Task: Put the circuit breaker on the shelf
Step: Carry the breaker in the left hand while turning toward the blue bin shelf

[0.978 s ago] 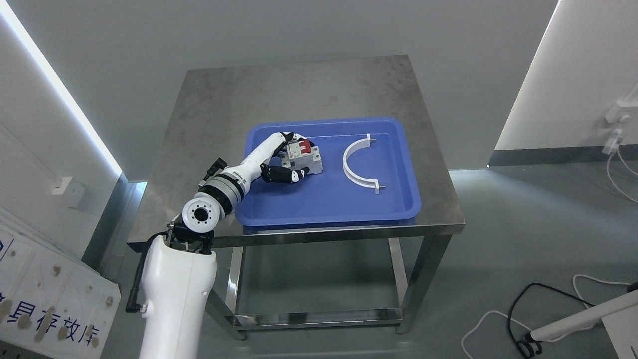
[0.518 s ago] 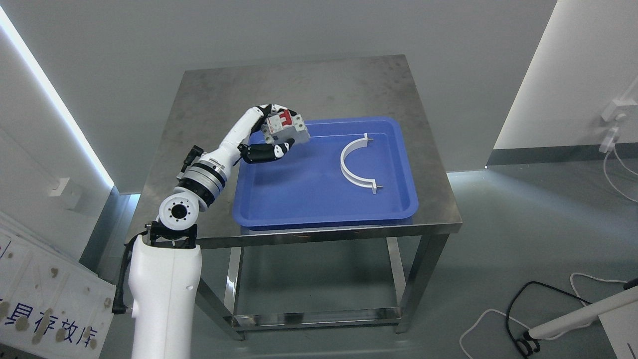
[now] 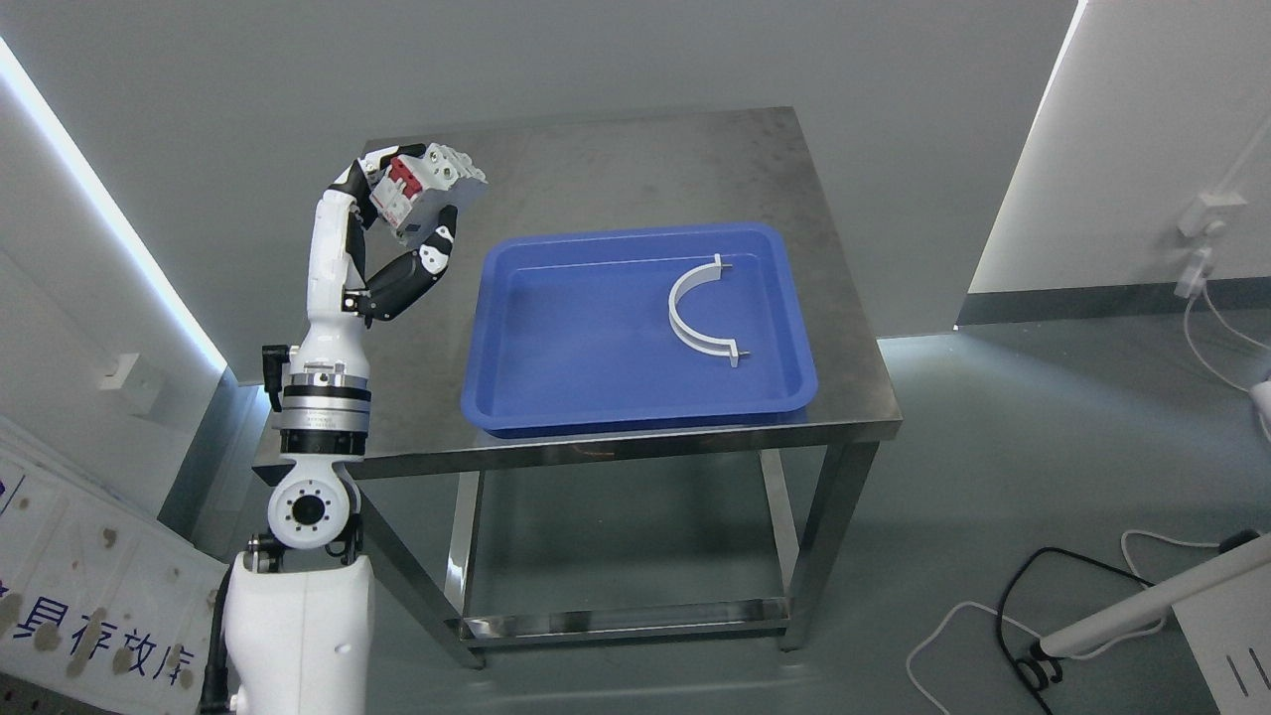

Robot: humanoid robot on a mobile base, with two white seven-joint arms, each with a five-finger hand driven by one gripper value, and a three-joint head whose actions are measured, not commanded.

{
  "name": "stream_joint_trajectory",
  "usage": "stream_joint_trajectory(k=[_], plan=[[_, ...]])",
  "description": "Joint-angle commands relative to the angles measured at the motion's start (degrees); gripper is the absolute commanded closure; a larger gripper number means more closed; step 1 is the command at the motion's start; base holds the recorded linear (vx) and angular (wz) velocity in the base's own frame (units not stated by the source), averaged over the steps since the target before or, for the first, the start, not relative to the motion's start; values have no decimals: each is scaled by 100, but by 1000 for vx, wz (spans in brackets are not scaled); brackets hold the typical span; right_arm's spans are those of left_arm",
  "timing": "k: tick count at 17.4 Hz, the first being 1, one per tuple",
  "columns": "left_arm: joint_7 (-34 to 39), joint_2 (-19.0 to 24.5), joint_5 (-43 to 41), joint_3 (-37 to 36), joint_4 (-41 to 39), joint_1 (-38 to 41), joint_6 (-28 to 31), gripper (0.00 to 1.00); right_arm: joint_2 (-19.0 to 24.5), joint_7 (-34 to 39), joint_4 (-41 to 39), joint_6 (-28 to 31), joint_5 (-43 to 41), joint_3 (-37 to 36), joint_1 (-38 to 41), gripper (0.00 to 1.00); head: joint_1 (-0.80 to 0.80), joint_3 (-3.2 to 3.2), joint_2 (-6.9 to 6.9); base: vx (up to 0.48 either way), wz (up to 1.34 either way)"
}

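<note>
A: Head view shows the circuit breaker [image 3: 415,189] raised off the table [image 3: 616,169], clamped in the left hand [image 3: 402,223]: fingers [image 3: 372,179] behind it, thumb [image 3: 422,263] below.

B: Risk?

A: It sits tilted, held near the fingertips. I judge a quick swing toward a shelf could let it twist loose and fall to the steel or the floor. No shelf is in sight.

B: Containers?

A: 1 blue tray [image 3: 556,397], right of the hand, holding only 1 white curved bracket [image 3: 685,313] at its far side.
</note>
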Motion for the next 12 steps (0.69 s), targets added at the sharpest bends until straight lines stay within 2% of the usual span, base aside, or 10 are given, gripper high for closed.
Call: stream_joint_trajectory(k=[1,12], plan=[[-68,92,614,204,-836,854,-212,87,-100,5,0,-4,0,1,0,0,0,0,0,-217,-122],[-59,92,791,370,-1048,1251,-431,87,-100,5,0,-4,0,1,0,0,0,0,10,-261,-161]])
